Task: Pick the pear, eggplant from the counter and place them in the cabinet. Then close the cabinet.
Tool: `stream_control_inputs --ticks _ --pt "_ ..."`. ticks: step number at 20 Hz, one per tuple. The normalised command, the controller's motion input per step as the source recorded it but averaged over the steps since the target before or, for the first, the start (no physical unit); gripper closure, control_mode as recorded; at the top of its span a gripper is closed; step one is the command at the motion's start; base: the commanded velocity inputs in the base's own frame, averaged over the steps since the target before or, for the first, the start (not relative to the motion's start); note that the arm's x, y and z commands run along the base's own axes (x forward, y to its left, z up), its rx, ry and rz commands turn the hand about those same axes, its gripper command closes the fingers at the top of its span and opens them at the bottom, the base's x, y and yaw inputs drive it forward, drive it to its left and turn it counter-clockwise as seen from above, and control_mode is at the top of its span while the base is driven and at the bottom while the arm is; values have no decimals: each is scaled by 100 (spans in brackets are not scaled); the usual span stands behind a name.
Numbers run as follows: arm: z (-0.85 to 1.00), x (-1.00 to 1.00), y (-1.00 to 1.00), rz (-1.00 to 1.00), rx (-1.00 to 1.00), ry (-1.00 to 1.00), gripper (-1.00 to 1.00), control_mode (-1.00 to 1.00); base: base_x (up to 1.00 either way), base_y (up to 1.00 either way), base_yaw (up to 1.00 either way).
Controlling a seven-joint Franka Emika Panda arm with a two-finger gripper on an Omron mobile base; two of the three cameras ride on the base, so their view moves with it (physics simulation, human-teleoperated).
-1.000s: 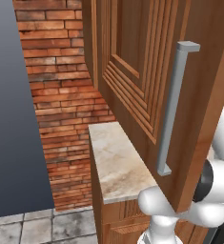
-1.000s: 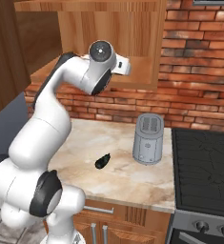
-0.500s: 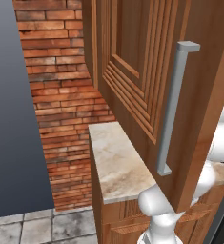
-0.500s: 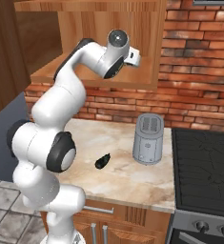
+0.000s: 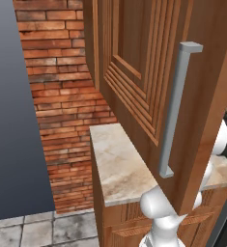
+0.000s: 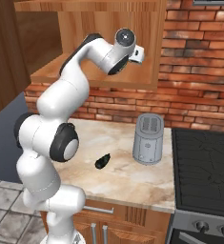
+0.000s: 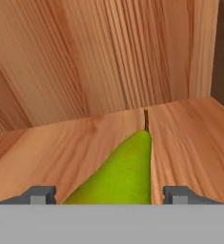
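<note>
Lying between the fingers (image 7: 37, 195), pear (image 7: 124, 173) inside cabinet (image 7: 85, 71).

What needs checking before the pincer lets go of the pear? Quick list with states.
1. Pear lies between the fingertips of the pincer: ok.
2. Pincer is inside the cabinet, wooden shelf floor ahead: ok.
3. Pear resting on the shelf, not hanging above it: cannot tell.
4. Shelf space ahead of the pear free of other items: ok.
5. Cabinet door swung open, clear of the arm: ok.
6. Eggplant on the counter, left of the toaster, not yet moved: not ok, fetch next.
</note>
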Motion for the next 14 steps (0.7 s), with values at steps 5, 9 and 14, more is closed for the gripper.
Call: stream_control_inputs --ticks 5,9,14 --pt "-42 -25 1 0 0 -20 -100 -100 0 0 0" --pt "1 -100 -1 0 0 -9 -100 -100 0 0 0" --pt "31 -100 -2 0 0 8 -100 -100 0 0 0"
